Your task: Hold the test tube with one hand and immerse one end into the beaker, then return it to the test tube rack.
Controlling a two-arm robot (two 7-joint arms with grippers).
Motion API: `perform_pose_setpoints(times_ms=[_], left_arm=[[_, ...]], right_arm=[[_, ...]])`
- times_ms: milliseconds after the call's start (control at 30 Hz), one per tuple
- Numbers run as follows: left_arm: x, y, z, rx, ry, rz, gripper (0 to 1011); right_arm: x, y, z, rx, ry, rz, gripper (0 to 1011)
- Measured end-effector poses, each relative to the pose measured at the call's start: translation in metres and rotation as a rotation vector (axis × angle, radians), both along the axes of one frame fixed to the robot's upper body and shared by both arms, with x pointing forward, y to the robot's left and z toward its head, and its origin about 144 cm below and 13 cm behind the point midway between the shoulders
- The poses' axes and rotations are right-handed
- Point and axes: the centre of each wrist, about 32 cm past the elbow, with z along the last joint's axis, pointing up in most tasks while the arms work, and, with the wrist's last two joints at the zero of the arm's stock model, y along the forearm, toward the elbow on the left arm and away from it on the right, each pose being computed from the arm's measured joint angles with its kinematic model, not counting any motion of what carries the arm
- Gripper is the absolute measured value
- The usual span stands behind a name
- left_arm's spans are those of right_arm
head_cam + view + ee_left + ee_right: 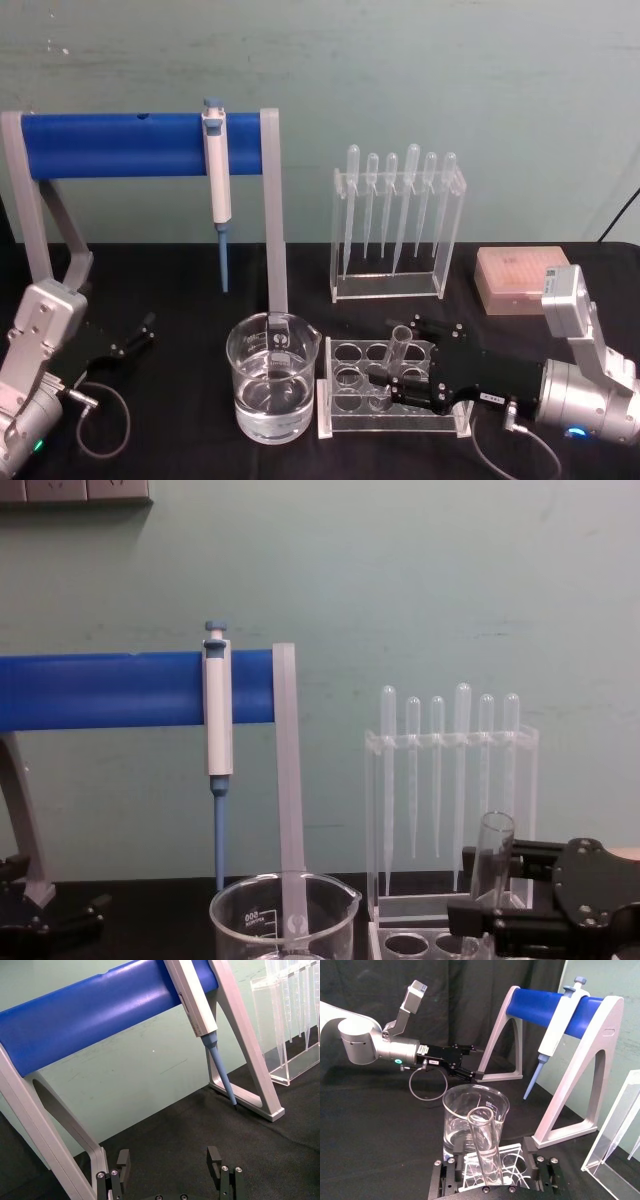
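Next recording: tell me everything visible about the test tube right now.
The test tube is a clear glass cylinder with an open rim, looking empty. It stands in a hole of the clear rack, leaning slightly, its upper part rising above the rack top. The right gripper straddles it, fingers open on either side with gaps to the glass. The water-filled beaker stands beside the rack, apart from the tube.

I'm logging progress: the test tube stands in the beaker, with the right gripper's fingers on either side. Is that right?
No. The test tube stands in the rack, not the beaker; the right wrist view shows it, with the right gripper open around it.
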Motion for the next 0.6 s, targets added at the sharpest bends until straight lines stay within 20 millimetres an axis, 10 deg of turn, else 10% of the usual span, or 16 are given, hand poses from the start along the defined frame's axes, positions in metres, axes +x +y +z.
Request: perform_pose_setpoints(times_ms=[600], left_arm=[[0.0, 0.0, 0.0, 0.0, 0.0, 0.0, 1000]], right_arm=[[-0.0002, -0.0002, 0.0, 0.003, 0.001, 0.0, 226]])
